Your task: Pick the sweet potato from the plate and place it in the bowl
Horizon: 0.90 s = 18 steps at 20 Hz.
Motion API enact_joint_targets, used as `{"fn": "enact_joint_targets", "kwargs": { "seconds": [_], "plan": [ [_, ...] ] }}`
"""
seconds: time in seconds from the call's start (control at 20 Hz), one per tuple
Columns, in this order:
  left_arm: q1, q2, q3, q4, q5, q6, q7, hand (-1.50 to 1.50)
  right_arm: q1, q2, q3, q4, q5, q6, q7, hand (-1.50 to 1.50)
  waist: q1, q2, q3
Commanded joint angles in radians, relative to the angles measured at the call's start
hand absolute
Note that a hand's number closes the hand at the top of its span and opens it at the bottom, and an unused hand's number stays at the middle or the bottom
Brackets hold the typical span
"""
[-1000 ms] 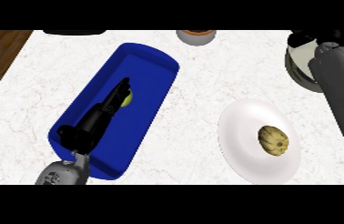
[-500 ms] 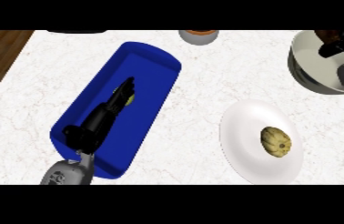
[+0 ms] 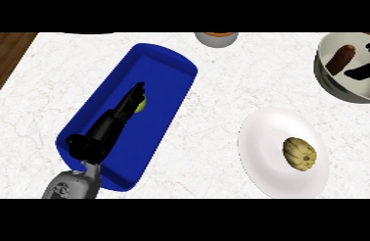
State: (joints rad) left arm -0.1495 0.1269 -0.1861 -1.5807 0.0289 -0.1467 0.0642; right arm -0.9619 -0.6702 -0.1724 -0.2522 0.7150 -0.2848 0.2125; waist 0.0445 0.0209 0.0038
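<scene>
We see the sweet potato inside the bowl at the worktop's far right edge. Left hand lies extended, fingers straight, over the blue tray; right hand's state we cannot tell.

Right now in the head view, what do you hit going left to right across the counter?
Left hand over the blue tray → small cup at the far edge → white plate with a yellowish item → metal bowl holding the sweet potato.
</scene>
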Motion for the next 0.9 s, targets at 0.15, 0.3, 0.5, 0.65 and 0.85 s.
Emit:
{"fn": "enact_joint_targets", "kwargs": {
  "seconds": [0.15, 0.3, 0.5, 0.65, 0.85],
  "plan": [
    [-0.072, -0.007, 0.035, 0.095, -0.001, -0.01, -0.032, 0.0, -0.021, -0.01, -0.089, 0.019, -0.068, -0.093, -0.134, -1.5, -0.005, 0.001, -0.001],
    [-0.026, -0.024, 0.0, 0.03, -0.014, 0.008, -0.002, 0.0, 0.015, -0.046, -0.168, 0.01, -0.137, -0.173, -0.205, -1.5, 0.001, 0.0, 0.001],
    [-0.041, 0.017, 0.045, 0.007, 0.026, -0.024, 0.043, 0.0, 0.001, -0.077, -0.26, 0.001, -0.216, -0.236, -0.191, -1.5, -0.006, -0.004, 0.0],
    [-0.032, -0.04, 0.013, 0.05, -0.016, 0.024, 0.013, 0.0, 0.038, -0.092, -0.321, -0.003, -0.28, -0.231, -0.233, -1.5, -0.024, -0.008, -0.001],
    [0.049, 0.01, 0.029, -0.026, 0.003, -0.012, 0.0, 0.0, 0.144, -0.19, -0.413, -0.001, -0.369, -0.171, -0.32, -1.5, -0.03, -0.014, -0.001]
  ]
}}
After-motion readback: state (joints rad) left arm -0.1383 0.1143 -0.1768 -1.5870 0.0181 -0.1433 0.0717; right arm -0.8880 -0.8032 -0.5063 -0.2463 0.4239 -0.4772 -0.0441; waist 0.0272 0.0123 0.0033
